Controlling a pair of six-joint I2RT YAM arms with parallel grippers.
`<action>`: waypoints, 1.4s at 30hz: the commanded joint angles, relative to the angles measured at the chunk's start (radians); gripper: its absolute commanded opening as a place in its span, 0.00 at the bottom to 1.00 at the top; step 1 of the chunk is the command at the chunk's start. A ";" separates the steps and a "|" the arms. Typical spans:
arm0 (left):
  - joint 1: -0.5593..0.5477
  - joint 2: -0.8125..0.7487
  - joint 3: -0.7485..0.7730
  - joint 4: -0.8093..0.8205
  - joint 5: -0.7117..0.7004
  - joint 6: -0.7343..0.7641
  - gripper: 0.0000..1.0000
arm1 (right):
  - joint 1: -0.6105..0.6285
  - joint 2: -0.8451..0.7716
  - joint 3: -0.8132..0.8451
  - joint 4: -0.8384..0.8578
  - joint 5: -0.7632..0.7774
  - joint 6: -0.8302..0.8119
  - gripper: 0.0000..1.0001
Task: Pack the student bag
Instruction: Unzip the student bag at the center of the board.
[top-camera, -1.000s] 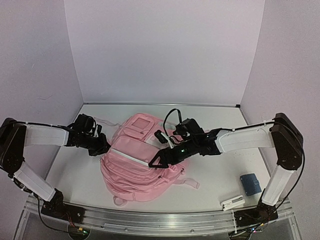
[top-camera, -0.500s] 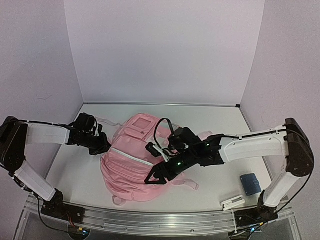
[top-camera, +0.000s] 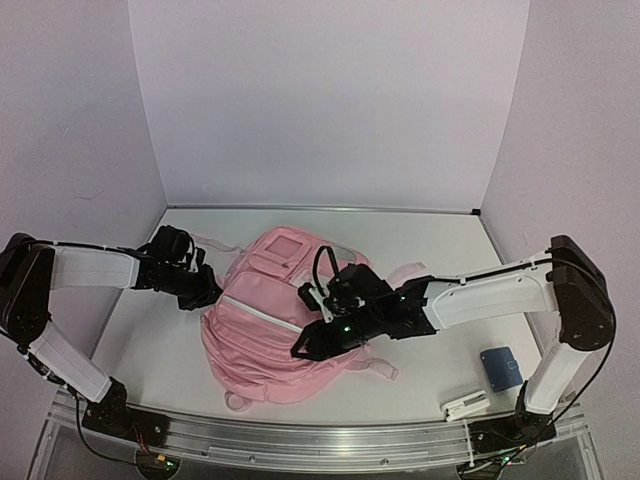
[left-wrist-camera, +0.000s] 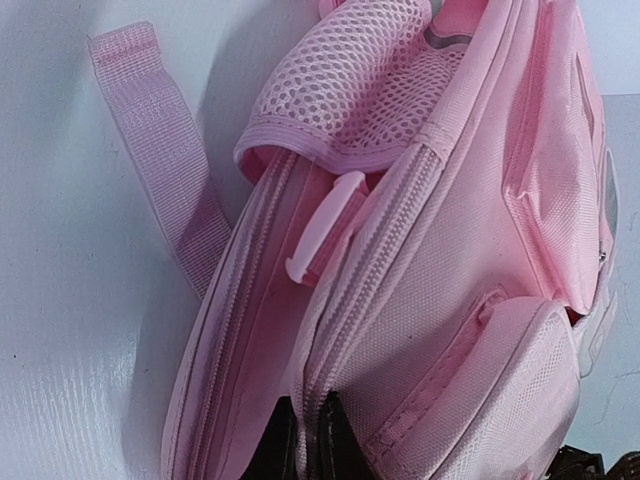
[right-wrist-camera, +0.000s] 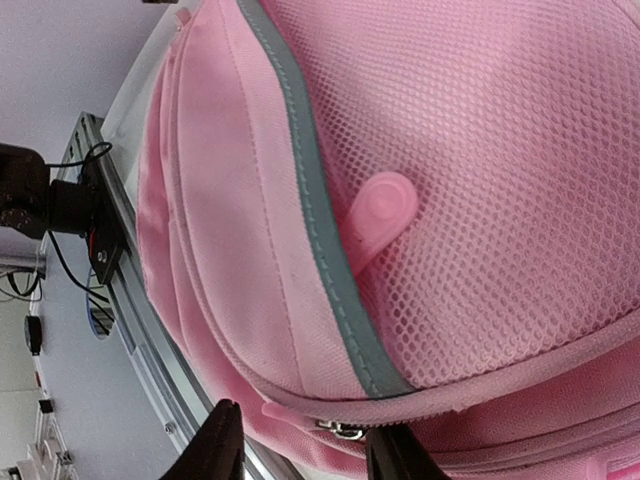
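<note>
At the far left, your left arm (top-camera: 90, 270) reaches in over the white table (top-camera: 150, 345); the left gripper (top-camera: 203, 292) sits against the left edge of the student bag (top-camera: 250, 340). In the left wrist view its dark fingertips (left-wrist-camera: 278, 455) are pinched together on the bag's zip seam, so that gripper is closed on the bag's fabric. In the same view a flat pink strap (left-wrist-camera: 150, 150) lies on the table to the left of the bag; a mesh side pocket (left-wrist-camera: 350, 80) gapes at the top, and a pale pink zip pull (left-wrist-camera: 325, 225) hangs just below it.

The student bag lies in the middle of the table, front pockets facing up, between your two arms.

The right gripper (top-camera: 303, 350) rests low on the bag's near right side. In the right wrist view its fingertips (right-wrist-camera: 222, 445) stand apart on either side of a small metal zip slider (right-wrist-camera: 345, 430) on the seam, with bag fabric between them; the jaws are open and not clamped on anything you can see. Above them a grey reflective strip (right-wrist-camera: 320, 220) runs along a mesh panel (right-wrist-camera: 500, 150), and a round pink pull tab (right-wrist-camera: 385, 215) lies on the mesh beside that strip.

Further right, the right arm (top-camera: 480, 285) stretches back to its base. A small blue rectangular object (top-camera: 500, 368) lies on the table well apart from the bag, and a small white object (top-camera: 466, 406) lies near it, close to the metal rail (top-camera: 330, 450).
</note>
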 joint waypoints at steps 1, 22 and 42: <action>-0.001 0.006 0.013 -0.033 -0.046 -0.023 0.00 | 0.010 0.056 0.023 0.024 0.013 0.068 0.34; -0.002 -0.047 -0.038 0.007 -0.135 -0.165 0.00 | 0.057 0.064 -0.056 0.229 -0.058 0.323 0.10; -0.135 -0.215 -0.116 0.061 -0.385 -0.355 0.00 | 0.132 0.120 0.044 0.116 0.200 0.446 0.14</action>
